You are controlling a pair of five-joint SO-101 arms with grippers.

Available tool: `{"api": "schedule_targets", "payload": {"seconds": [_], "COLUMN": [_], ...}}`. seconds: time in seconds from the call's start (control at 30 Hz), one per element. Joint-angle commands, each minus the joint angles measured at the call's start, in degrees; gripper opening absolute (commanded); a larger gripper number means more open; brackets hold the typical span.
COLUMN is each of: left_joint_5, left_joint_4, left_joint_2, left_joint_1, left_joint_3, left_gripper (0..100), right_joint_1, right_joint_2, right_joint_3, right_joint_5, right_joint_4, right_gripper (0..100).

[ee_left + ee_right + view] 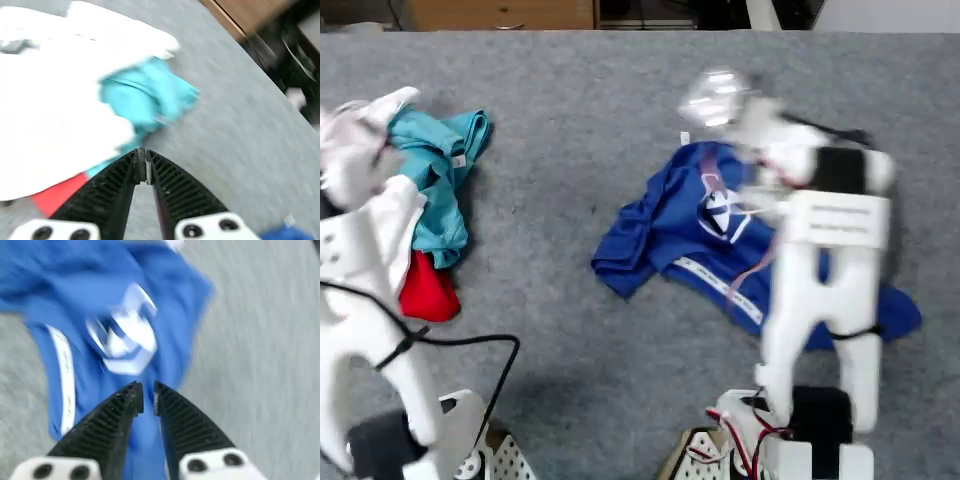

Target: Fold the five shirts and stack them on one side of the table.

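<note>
Right now I am hovering my right gripper (147, 393), jaws barely parted and empty, over the crumpled blue shirt (95, 310) lying mid-counter (570, 90). My left gripper (142, 168) is moving, closed, well above the table near the teal shirt (145, 97). Spreading the blue shirt flat is probably next, which would need wider jaws.

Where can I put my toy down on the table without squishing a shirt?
The grey table is bare between the teal shirt and the blue shirt, and along the far edge behind them. It is crowded where the white shirt, the red shirt and the teal one pile together.
</note>
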Motion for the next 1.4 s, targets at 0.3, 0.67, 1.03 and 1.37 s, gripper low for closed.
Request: {"api": "schedule_targets", "payload": {"seconds": [0.3, 0.67, 1.03, 1.37], "left_joint_5": [-2.9, -3.0, -3.3, -3.3], "left_joint_4": [-25.2, -45.1, -48.4, -48.4], "left_joint_2": [-11.6, -14.1, -14.0, -14.0], "left_joint_1": [-5.1, -0.6, -0.4, -0.4], "left_joint_3": [37.6, 54.9, 57.2, 57.5], "left_gripper": [2, 2, 2, 2], "right_joint_1": [-17.6, -24.1, -21.9, -13.3], "right_joint_2": [18.0, 34.6, 54.5, 65.2], "right_joint_3": [0.0, -5.8, -30.2, -55.7], "right_joint_5": [0.6, 0.6, -1.6, -2.7], "right_joint_4": [-4.2, -8.3, -4.5, 1.5], "right_gripper": [19.9, 20.2, 8.3, 2.4]}}
